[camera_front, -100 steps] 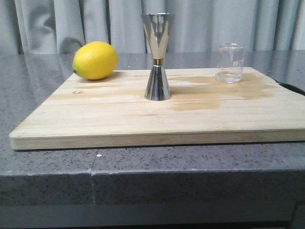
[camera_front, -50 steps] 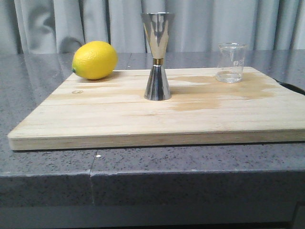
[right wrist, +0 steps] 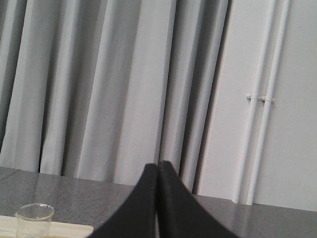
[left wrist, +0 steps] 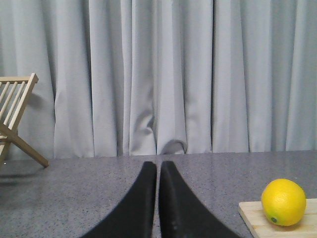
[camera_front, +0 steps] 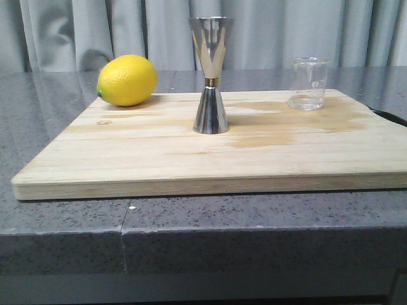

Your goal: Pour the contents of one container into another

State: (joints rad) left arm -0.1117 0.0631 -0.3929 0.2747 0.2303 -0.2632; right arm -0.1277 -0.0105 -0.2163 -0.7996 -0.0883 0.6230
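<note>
The clear glass beaker (camera_front: 308, 83) stands upright at the back right of the wooden board (camera_front: 159, 159), with a little liquid in its bottom. It also shows in the right wrist view as the beaker (right wrist: 34, 219). The steel jigger (camera_front: 210, 75) with a gold waist band stands upright mid-board, left of the beaker. Neither arm shows in the front view. My left gripper (left wrist: 158, 165) is shut on nothing, off the board's left side. My right gripper (right wrist: 158, 164) is shut on nothing, off to the right of the beaker.
A yellow lemon (camera_front: 127, 80) lies at the board's back left corner, also seen as the lemon (left wrist: 283, 202). A darker wet stain (camera_front: 280, 124) spreads over the board between jigger and beaker. A wooden rack (left wrist: 15, 119) stands far left on the grey counter (camera_front: 191, 216). Curtains hang behind.
The picture shifts very slightly between frames; no object visibly moves, but both grippers came down and closed.
</note>
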